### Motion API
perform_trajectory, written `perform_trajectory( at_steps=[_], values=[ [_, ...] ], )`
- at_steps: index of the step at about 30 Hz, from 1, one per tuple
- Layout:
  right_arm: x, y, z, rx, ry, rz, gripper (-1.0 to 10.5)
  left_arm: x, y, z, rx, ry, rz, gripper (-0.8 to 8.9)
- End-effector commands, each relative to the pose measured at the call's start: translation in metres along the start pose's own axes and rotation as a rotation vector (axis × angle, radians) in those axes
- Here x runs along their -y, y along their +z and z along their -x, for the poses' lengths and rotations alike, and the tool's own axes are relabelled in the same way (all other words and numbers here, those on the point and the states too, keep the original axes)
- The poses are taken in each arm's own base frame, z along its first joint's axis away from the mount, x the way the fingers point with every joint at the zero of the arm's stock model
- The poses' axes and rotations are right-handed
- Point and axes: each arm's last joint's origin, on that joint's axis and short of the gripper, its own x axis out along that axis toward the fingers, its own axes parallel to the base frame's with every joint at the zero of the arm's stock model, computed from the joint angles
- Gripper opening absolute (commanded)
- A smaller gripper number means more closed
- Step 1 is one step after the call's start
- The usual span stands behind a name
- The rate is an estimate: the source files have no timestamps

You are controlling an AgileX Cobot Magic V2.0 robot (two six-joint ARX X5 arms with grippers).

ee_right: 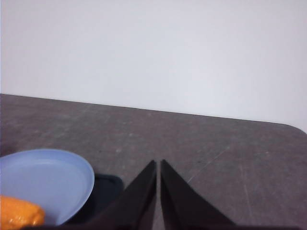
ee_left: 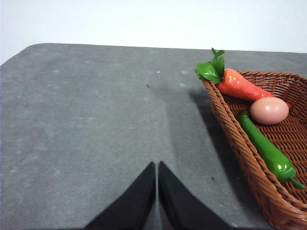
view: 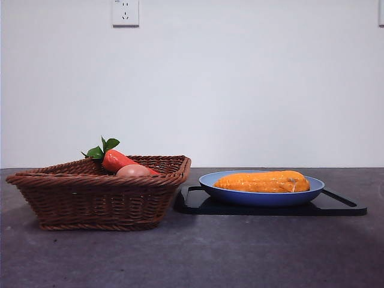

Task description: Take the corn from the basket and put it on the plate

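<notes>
The orange-yellow corn (view: pixel 263 181) lies lengthwise in the light blue plate (view: pixel 261 196) at the right of the front view; one end of the corn (ee_right: pixel 19 216) also shows on the plate (ee_right: pixel 53 179) in the right wrist view. The brown wicker basket (view: pixel 96 195) stands at the left. My left gripper (ee_left: pixel 157 167) is shut and empty above bare table beside the basket (ee_left: pixel 249 158). Also shut and empty, my right gripper (ee_right: pixel 158 165) hangs beside the plate. Neither arm shows in the front view.
A red-orange carrot with green leaves (view: pixel 117 160), a tan-pink egg (view: pixel 133 170) and a green pepper (ee_left: pixel 266 151) lie in the basket. A flat black tray (view: pixel 342 204) sits under the plate. A wall socket (view: pixel 125 12) is on the white wall behind.
</notes>
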Motion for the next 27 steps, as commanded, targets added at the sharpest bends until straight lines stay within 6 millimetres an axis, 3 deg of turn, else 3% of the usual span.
perform_trajectory(
  at_steps=[1, 12, 20, 27],
  values=[
    [-0.002, -0.009, 0.003, 0.02, -0.021, -0.009, 0.0, 0.0, -0.007, 0.0, -0.061, 0.005, 0.014, 0.08],
    [-0.01, -0.037, 0.009, 0.033, 0.018, -0.017, 0.0, 0.0, -0.007, 0.0, -0.061, 0.005, 0.014, 0.08],
    [-0.011, -0.055, 0.01, -0.154, 0.029, -0.032, 0.0, 0.0, -0.007, 0.0, -0.062, 0.005, 0.014, 0.08],
    [-0.012, -0.061, 0.011, -0.219, 0.032, -0.038, 0.0, 0.0, -0.007, 0.0, -0.062, 0.005, 0.014, 0.08]
  ],
)
